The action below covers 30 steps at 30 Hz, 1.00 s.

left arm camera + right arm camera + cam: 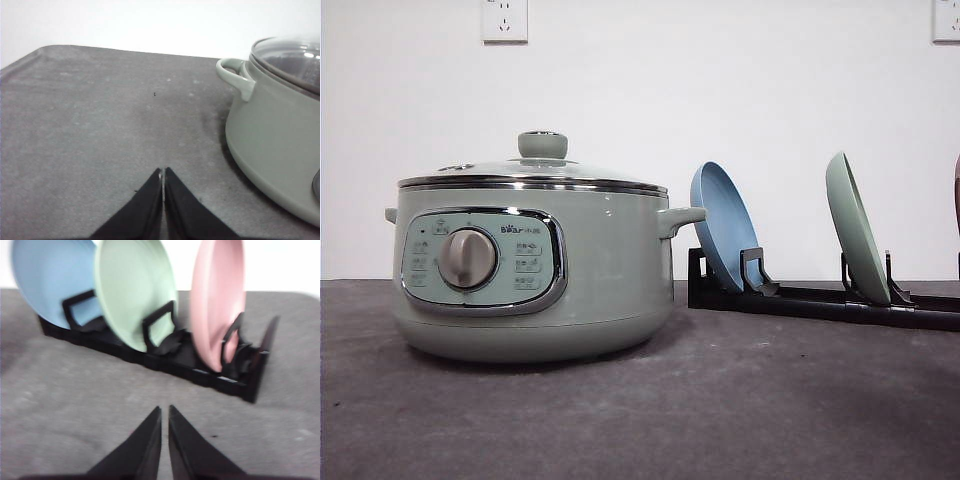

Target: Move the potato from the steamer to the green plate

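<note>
The steamer (533, 262) is a big, round, pale sage-green electric pot sitting on the dark grey counter (720, 410), toward the left in the front view. Its face carries a chrome-framed control panel (485, 261) with one grey dial (468, 259) and small printed buttons around it. A stubby handle sticks out on each side, two in all. One glass lid (533, 172) with a metal rim closes the pot, topped by a single green knob (542, 145). The potato cannot be seen; whether it lies under the lid cannot be told from here.

To the right of the steamer, one black rack (820, 298) stands on the counter and holds three plates on edge, each in its own slot. Counted in the right wrist view: one blue plate (50, 280), one green plate (135, 290) in the middle, and one pink plate (217, 300). The green plate is wide, shallow and smooth, a pale mint colour, leaning in its slot and well apart from the steamer.

The left tool (163, 186) hovers over bare counter beside the steamer, its two black fingers pressed together with nothing between them. The right tool (164, 422) faces the rack; its fingers are nearly together, a thin gap showing, and they hold nothing.

On the white wall behind are two sockets (504, 20), one at each upper corner of the front view.
</note>
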Available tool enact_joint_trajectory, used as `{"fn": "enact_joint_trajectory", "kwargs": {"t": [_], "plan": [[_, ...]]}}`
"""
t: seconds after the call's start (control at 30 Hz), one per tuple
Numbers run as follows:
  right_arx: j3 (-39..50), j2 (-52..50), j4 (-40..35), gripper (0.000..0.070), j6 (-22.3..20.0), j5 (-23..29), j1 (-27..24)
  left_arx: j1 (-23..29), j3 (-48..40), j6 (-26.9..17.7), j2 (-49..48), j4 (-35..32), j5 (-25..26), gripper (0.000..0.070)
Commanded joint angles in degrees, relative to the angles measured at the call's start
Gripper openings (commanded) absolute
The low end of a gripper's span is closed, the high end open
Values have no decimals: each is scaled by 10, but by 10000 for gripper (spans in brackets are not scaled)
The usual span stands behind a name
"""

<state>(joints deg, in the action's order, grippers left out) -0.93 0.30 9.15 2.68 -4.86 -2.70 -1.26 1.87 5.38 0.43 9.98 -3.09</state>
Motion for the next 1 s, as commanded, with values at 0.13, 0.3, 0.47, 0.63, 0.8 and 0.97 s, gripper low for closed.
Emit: {"fn": "enact_joint_trajectory", "kwargs": {"t": [0.13,0.3,0.47,0.63,0.8,0.97], "plan": [[-1,-1,-6,6,67,-33,-1,1,-12,34,1,-16,7,0],[-21,-1,-5,5,105,-47,4,-1,1,53,3,-20,8,0],[-54,0,4,4,127,-42,22,-13,32,104,4,-22,10,1],[-101,10,4,4,149,-37,32,-24,82,141,26,-22,10,1],[-181,59,36,4,153,-39,34,-30,158,145,79,-18,11,1],[-275,123,86,4,142,-58,34,-30,258,138,158,-2,41,1]]}}
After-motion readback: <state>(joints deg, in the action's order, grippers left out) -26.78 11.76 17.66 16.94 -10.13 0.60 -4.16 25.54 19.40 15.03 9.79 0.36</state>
